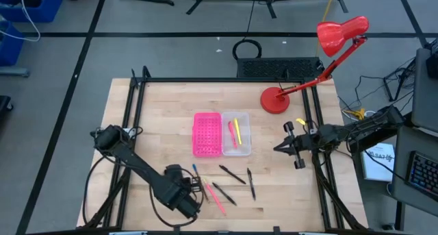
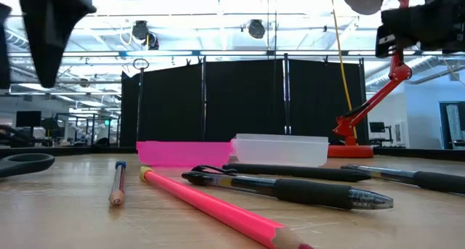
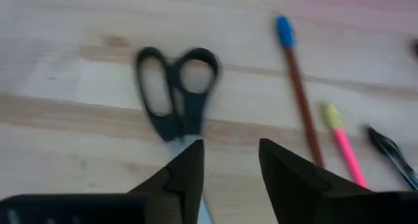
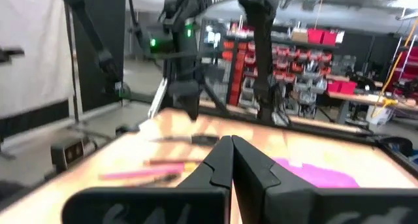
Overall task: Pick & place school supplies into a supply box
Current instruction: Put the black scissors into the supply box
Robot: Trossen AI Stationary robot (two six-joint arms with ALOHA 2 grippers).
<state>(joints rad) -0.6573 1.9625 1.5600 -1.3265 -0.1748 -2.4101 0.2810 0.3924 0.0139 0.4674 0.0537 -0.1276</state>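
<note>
Small black-handled scissors (image 3: 176, 100) lie flat on the wood, their blades running under my open left gripper (image 3: 230, 165), which hangs above them near the table's near edge (image 1: 196, 192). A brown pencil with a blue end (image 3: 297, 87), a pink pencil (image 3: 343, 145) and a black pen (image 3: 392, 159) lie beside them. Two more black pens (image 1: 233, 173) (image 1: 251, 183) lie farther right. The clear supply box (image 1: 245, 144) holds a pink-red pen and a yellow pen. My right gripper (image 1: 280, 147) is shut and waits in the air right of the box.
A bright pink dotted tray (image 1: 207, 133) sits against the clear box's left side. A red desk lamp (image 1: 275, 100) stands on the far right of the table, its arm reaching over the far edge. Bare wood lies left of the trays.
</note>
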